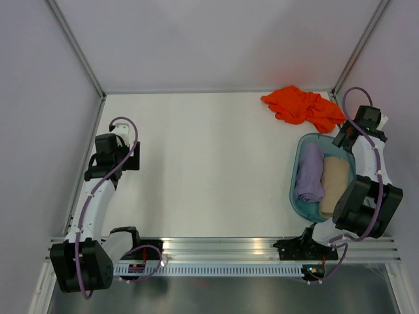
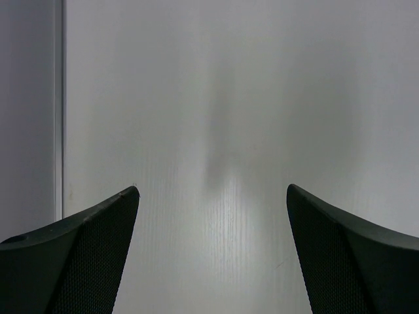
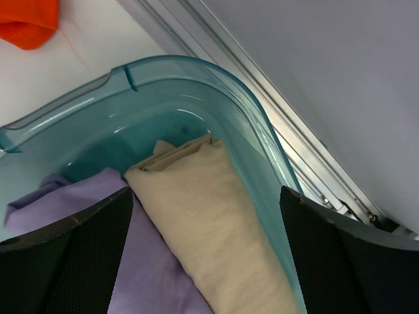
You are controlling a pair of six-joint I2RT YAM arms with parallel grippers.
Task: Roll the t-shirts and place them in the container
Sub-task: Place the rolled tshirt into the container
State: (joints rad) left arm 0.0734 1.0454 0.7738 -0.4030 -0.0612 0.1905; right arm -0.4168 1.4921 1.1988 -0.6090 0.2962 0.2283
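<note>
A crumpled orange-red t-shirt (image 1: 302,106) lies on the table at the back right; a corner of this orange-red t-shirt (image 3: 29,23) shows in the right wrist view. Inside the teal tub (image 1: 296,171) lie a rolled lavender t-shirt (image 1: 309,173) and a rolled tan t-shirt (image 1: 334,186), side by side. My right gripper (image 1: 346,139) hangs open over the tub's far end. Below its spread jaws (image 3: 206,196) lie the tan roll (image 3: 216,222) and the lavender roll (image 3: 150,275); the jaws grip nothing. My left gripper (image 1: 121,156) is open over bare table at the left, with nothing between its fingers (image 2: 213,196).
The tub's curved rim (image 3: 196,65) stands close to the right wall's aluminium rail (image 3: 314,176). Grey walls enclose the white table (image 1: 209,163) on the left, back and right. A metal rail (image 1: 222,245) runs along the near edge between the arm bases.
</note>
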